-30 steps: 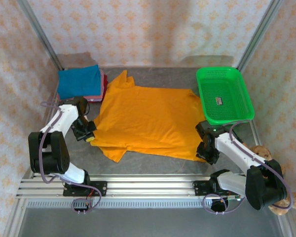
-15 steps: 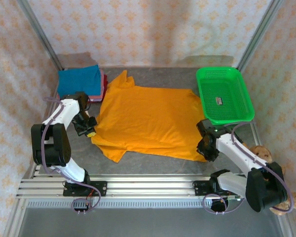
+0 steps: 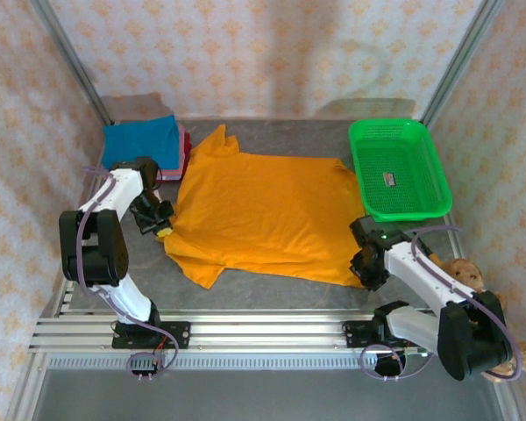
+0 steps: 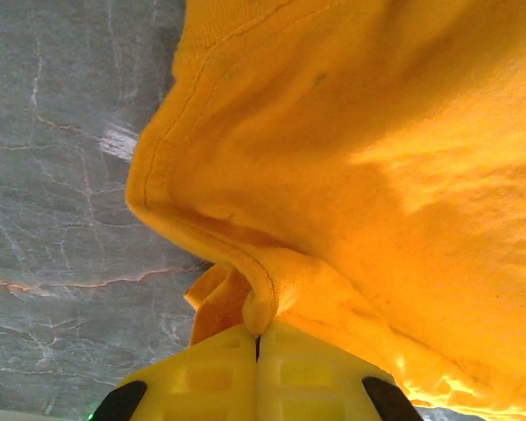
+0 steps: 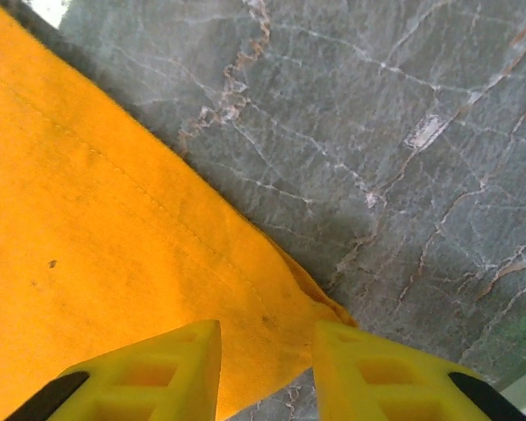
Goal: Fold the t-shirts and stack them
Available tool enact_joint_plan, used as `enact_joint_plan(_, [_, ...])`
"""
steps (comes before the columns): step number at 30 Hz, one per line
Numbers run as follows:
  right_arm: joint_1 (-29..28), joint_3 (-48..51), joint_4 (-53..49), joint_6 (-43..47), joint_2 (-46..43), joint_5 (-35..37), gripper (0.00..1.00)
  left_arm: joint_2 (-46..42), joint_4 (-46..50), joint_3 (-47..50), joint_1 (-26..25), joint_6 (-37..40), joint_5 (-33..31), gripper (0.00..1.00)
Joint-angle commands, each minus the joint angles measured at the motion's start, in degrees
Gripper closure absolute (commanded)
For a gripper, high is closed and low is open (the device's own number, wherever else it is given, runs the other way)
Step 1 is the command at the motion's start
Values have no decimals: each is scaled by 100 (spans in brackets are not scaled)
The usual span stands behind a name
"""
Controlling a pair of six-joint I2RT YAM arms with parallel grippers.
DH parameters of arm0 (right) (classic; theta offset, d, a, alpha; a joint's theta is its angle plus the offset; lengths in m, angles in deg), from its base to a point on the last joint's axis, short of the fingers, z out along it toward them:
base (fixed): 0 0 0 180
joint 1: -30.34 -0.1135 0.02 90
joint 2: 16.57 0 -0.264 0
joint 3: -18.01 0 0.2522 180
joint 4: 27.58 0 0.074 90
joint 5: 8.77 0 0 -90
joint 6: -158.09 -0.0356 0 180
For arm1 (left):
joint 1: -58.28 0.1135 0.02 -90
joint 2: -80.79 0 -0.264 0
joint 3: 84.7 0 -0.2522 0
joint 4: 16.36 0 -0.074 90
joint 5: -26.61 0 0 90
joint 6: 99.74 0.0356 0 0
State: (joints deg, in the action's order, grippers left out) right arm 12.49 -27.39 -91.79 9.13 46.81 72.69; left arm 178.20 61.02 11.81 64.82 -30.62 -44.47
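The orange t-shirt point(image 3: 263, 215) lies spread out across the middle of the grey table point(image 3: 272, 285), collar end towards the left, with one sleeve bunched up at the back left and the other sticking out at the near left. The left gripper point(image 4: 257, 340) has its yellow fingers pressed together on a fold of the shirt's left edge, and the cloth rises from the pinch in a rumpled ridge. From above, the fingertips there are mostly hidden under the wrist. The right gripper point(image 5: 267, 344) sits at the shirt's near right corner with its fingers parted. The hemmed corner runs into the gap between them, but I cannot tell whether either pad touches the cloth, and the lower parts of both fingers are cut off at the bottom of the wrist view. At the back left corner a folded blue t-shirt point(image 3: 140, 145) tops a small stack. A sliver of red point(image 3: 187, 143) and a strip of pink point(image 3: 168, 173) peek out beneath it, and how many shirts lie under there I cannot make out. A green basket point(image 3: 366, 175) stands at the right, just beside the orange shirt, with a small dark item point(image 3: 390, 179) inside that is too small to identify. A brown teddy bear point(image 3: 463, 270) sits at the near right, largely hidden behind the right arm.
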Motion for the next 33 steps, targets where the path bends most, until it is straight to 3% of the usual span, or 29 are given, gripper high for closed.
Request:
enact_joint_plan(1, [-19,-9,-20,-190,203,67,68,243,-6,-212,44,108,31,100])
enact_joint_plan(6, [-13,52,157,-253,421,8,71,519,-26,-446,46,102,78,100])
enact_joint_plan(14, [-2,-182,-104,-82,226,110,100,405,71,-364,49,181,28,100])
enact_joint_plan(33, [-70,-532,-1062,317,-799,-32,100,-2308,169,2089,-202,-652,-119,100])
